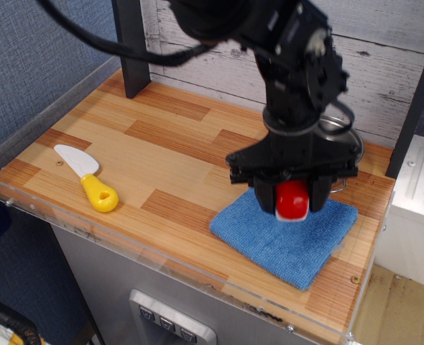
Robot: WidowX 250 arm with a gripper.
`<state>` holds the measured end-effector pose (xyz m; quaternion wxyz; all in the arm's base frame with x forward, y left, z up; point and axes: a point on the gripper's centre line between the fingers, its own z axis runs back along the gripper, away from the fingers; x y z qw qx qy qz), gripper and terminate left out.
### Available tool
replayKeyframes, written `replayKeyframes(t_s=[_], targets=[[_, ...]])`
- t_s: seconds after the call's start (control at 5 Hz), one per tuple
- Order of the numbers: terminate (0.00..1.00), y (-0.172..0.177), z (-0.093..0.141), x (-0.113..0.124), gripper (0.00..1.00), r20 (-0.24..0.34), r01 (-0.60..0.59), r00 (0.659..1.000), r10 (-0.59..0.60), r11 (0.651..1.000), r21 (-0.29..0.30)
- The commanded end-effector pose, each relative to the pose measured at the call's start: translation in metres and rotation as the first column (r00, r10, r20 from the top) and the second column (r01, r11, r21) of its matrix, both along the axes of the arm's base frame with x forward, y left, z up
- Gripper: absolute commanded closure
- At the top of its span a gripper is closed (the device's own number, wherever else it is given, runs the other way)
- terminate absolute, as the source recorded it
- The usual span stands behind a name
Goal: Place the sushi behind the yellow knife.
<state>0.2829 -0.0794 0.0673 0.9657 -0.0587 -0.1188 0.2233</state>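
- observation.image: I see the gripper (292, 198) clamped on the sushi (292, 200), held in the air above the blue cloth (284, 238) at right.
- Yellow knife (87, 179) lies flat near the left front edge, well apart from the sushi.

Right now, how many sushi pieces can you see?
1. The sushi is held in the gripper, lifted above the blue cloth at the table's right side. The arm blocks part of the back right area, so another could be hidden there.
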Motion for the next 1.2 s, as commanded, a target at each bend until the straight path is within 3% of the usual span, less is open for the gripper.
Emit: replayKeyframes(t_s=[0.0,0.4,1.0], targets=[[0.0,0.025,0.051,0.0,1.0,0.103,-0.059,0.993,0.06,0.998,-0.015],[0.0,0.075,0.073,0.013,1.0,0.134,-0.173,0.976,0.173,0.985,-0.011],[0.0,0.148,0.059,0.036,1.0,0.123,-0.337,0.935,0.334,0.941,0.007]])
